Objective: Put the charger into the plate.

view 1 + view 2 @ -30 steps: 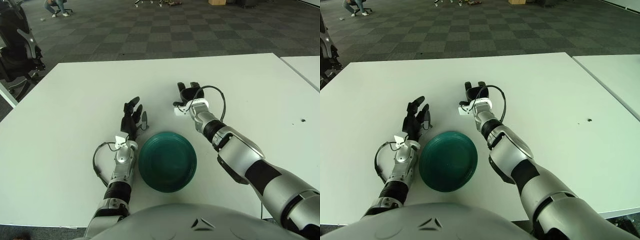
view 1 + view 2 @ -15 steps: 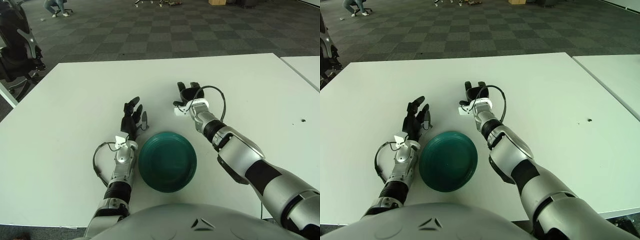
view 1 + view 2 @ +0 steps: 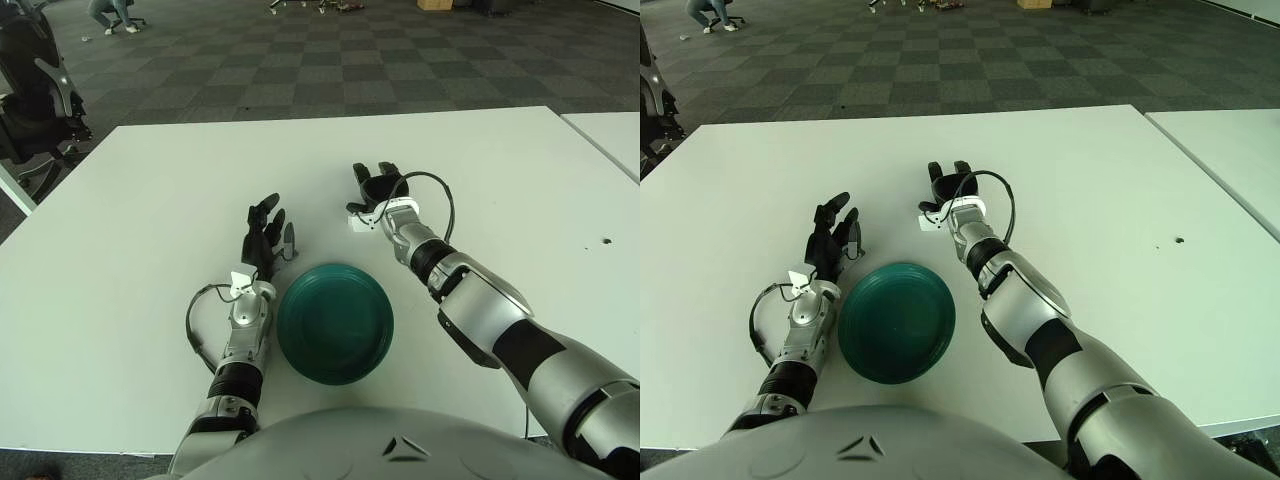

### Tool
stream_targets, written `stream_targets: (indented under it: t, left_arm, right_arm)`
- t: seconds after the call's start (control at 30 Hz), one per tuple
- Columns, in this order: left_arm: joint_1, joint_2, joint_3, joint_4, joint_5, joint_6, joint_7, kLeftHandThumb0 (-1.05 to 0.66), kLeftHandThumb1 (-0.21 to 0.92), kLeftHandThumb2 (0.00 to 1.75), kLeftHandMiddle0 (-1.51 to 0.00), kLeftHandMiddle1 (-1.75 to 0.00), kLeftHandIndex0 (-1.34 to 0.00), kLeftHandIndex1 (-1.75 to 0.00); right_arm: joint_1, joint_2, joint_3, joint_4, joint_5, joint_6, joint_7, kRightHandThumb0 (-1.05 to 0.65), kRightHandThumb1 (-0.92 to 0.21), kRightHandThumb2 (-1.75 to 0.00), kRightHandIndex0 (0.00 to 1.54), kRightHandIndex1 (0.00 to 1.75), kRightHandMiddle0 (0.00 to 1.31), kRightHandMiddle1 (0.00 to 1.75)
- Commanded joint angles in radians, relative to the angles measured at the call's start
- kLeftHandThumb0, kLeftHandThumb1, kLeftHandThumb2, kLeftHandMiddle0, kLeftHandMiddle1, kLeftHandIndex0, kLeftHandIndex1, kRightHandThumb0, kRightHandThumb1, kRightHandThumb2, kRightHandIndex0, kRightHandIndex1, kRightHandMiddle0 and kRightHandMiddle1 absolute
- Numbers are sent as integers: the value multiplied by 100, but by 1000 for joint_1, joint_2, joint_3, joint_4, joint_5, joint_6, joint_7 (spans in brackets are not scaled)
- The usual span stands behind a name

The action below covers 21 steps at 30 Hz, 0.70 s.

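Room: checkered dark carpet (image 3: 330, 60) beyond the table.
Table (image 3: 150, 200): white, wide.
Plate (image 3: 335, 322): green, at centre, nearest the robot.
Right hand (image 3: 375, 190): at the plate's 12 o'clock, open, empty.
Left hand (image 3: 265, 240): at the plate's 10 o'clock, fingers spread, empty.

Bright, even light falls on a white table (image 3: 140, 250) with no harsh glare — shadows are faint and soft, hugging the rim of the green plate (image 3: 335, 322). Both are sharp. Beyond the table, the dark checkered floor (image 3: 330, 60) is dimmer and slightly softer.
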Motion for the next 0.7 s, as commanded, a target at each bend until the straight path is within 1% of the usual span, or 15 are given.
stream_targets:
  t: [0.0, 0.37, 0.67]
  left_arm:
    - [115, -79, -1, 131, -28, 21, 24, -65, 92, 86, -40, -1, 0, -81]
    - [129, -80, -22, 93, -5, 40, 40, -67, 92, 86, -38, 0, 0, -81]
    - [130, -72, -21, 88, -3, 45, 50, -67, 92, 87, -39, -1, 0, -83]
  right_arm:
    - [336, -7, 39, 130, 4, -54, 87, -105, -92, -98, 3, 0, 0, 0]
    - [342, -6, 19, 131, 23, -55, 53, -105, -92, -96, 0, 0, 0, 0]
    - [337, -8, 11, 130, 27, -59, 39, -105, -92, -96, 0, 0, 0, 0]
